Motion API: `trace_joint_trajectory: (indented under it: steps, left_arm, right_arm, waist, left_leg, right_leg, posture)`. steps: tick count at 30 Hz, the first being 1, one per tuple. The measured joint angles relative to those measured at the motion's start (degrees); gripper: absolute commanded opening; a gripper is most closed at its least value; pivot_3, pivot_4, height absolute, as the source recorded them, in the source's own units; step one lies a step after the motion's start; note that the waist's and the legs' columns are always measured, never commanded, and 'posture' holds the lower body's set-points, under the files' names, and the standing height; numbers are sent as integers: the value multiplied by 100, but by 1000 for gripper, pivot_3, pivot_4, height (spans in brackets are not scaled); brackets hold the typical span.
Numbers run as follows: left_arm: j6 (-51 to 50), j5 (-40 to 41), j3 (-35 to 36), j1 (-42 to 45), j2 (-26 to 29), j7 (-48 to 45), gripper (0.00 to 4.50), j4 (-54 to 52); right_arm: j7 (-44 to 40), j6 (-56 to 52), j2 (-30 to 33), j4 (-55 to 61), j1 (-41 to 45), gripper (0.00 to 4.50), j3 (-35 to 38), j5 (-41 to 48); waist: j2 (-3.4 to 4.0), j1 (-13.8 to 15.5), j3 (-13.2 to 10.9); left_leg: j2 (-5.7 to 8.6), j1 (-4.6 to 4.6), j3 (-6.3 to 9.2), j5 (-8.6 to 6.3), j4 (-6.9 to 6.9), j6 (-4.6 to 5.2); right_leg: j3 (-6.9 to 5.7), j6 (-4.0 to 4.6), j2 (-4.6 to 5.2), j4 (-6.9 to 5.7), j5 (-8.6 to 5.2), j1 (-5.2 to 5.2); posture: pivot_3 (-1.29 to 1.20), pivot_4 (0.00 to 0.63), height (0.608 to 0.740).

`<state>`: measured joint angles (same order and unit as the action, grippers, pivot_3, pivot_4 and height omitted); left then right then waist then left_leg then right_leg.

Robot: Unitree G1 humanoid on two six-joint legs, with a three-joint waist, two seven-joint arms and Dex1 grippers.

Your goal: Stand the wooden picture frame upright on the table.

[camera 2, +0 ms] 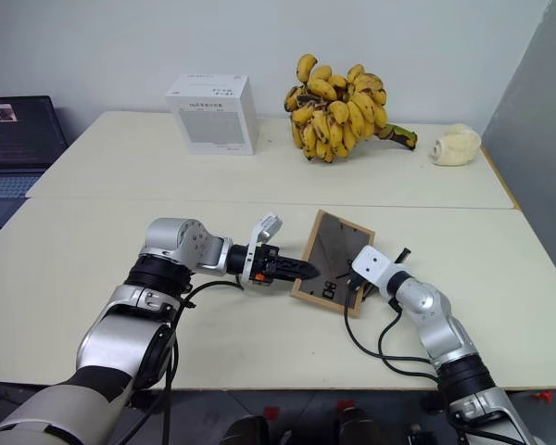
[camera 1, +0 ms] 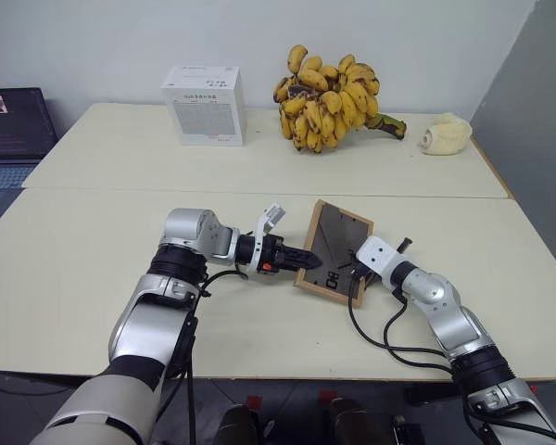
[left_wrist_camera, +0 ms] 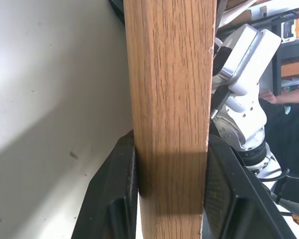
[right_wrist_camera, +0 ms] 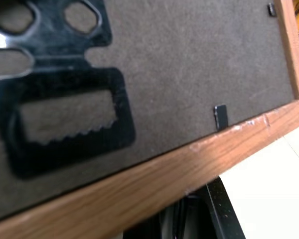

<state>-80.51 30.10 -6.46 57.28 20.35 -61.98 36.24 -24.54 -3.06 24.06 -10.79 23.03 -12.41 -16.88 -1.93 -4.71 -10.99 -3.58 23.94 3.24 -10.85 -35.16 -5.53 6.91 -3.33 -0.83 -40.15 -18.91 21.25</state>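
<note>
Frame tilted up between both grippers near the middle of the table, back panel facing the camera.

The wooden picture frame [camera 1: 334,252] leans on its lower edge on the table [camera 1: 93,250]; the left gripper [camera 1: 301,255] has its fingers [left_wrist_camera: 114,199] pressed on either side of the frame's wooden side rail, while the right gripper [camera 1: 359,269] is closed, tucked against the frame's other side. To finish well, I judge the stand on the dark back should be swung out before either grip lets go. The white box [camera 1: 204,104], bananas [camera 1: 334,97] and laptop [camera 1: 14,130] sit well apart; nothing blocks the move.
</note>
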Motion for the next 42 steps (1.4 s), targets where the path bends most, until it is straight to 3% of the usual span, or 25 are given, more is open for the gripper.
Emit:
trace_joint_trajectory:
  steps: [6, 13, 19, 23, 29, 39, 42]
  left_arm:
    - [234, 132, 156, -146, 111, -10, 1318, -310]
    - [1075, 133, 852, -431, 474, 236, 1318, -876]
    - [1905, 130, 989, -1012, 492, 492, 1318, -2133]
    - [2062, 162, 1191, -1174, 394, 874, 1318, -2610]
    - [2056, 386, 1376, -1284, 278, 1263, 1318, -2988]
    - [1965, 619, 1206, -1303, 290, 1363, 1318, -3507]
    - [1962, 672, 1076, -1273, 317, 1295, 1318, -3576]
  right_arm:
    - [-54, 19, 509, 186, -228, 0, 141, 17]
    - [-503, -47, 1407, 780, -934, 0, 973, 426]
    - [-937, -1240, 1396, 2124, -710, 0, 1718, 1537]
    - [-895, -2640, 1113, 3235, 371, 650, 2287, 2745]
    - [-543, -4231, 408, 4012, 1034, 1991, 2368, 4152]
    - [-143, -4412, -172, 3932, 1339, 4108, 1640, 4342]
    - [-157, -4268, -234, 3782, 1395, 4108, 1371, 4285]
  waist:
    - [3, 17, -2]
    - [5, 55, -4]
    - [10, 50, -7]
    - [11, 74, -8]
    - [11, 171, -8]
    - [11, 181, -8]
    - [12, 180, -8]
  left_leg:
    - [2, 7, 0, 0, 2, 0]
    - [0, 11, -3, 0, 3, 0]
    - [-3, 11, -8, 0, 3, -1]
    - [-4, 10, 6, 1, 2, -1]
    - [0, 35, 9, 0, 2, 0]
    - [-2, 48, 13, 0, 1, 0]
    - [-2, 48, 13, 0, 1, 1]
  right_leg:
    - [-1, 0, 2, 3, 0, 5]
    - [2, 0, 2, 11, 0, 8]
    - [8, 1, 2, 9, 0, 8]
    - [-5, 1, 1, 6, 0, 4]
    - [-8, 1, 3, 14, 1, 18]
    - [-12, 2, 2, 14, 1, 34]
    - [-13, 2, 2, 14, 1, 34]
  posture:
    - [0, 150, 740]
    - [0, 150, 740]
    - [0, 150, 740]
    - [0, 150, 740]
    - [0, 150, 740]
    - [0, 150, 740]
    - [0, 150, 740]
